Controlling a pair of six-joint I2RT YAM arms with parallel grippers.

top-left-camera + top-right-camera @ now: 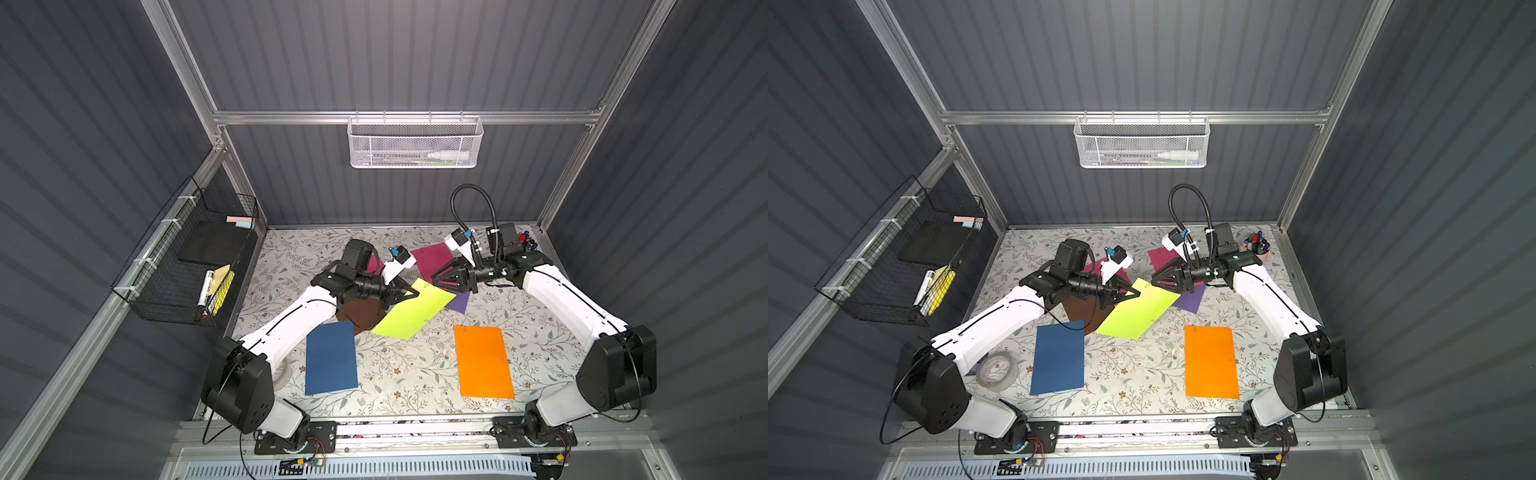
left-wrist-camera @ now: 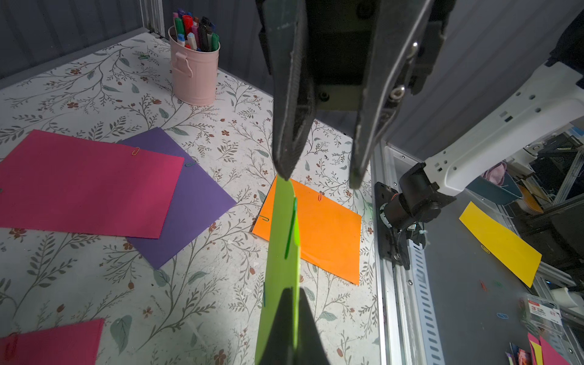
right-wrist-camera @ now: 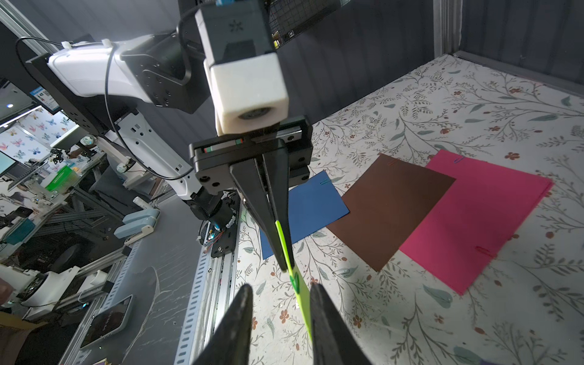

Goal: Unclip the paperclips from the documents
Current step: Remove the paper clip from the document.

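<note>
Documents number seven across the floral-patterned bench (image 1: 399, 374): navy blue paper sheet (image 1: 331, 357), brown paper sheet (image 1: 361, 313), magenta paper sheet (image 1: 376, 264), lime yellow-green paper sheet (image 1: 411, 311), second magenta sheet (image 1: 434, 259), purple paper sheet (image 1: 459, 301) and orange paper sheet (image 1: 484, 361). Left end effector (image 1: 415, 293) is clamped on the lime sheet's raised corner, mid-bench. Right end effector (image 3: 281, 287) has its jaws apart, straddling that edge at a green wire paperclip (image 2: 290, 227). The clips are too small to count in full.

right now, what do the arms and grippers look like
left arm and right arm: white links, black joints, thin black cables. left gripper and right gripper: black, long tapered fingers. white camera block on each wrist; ribbed black hose on the right.
</note>
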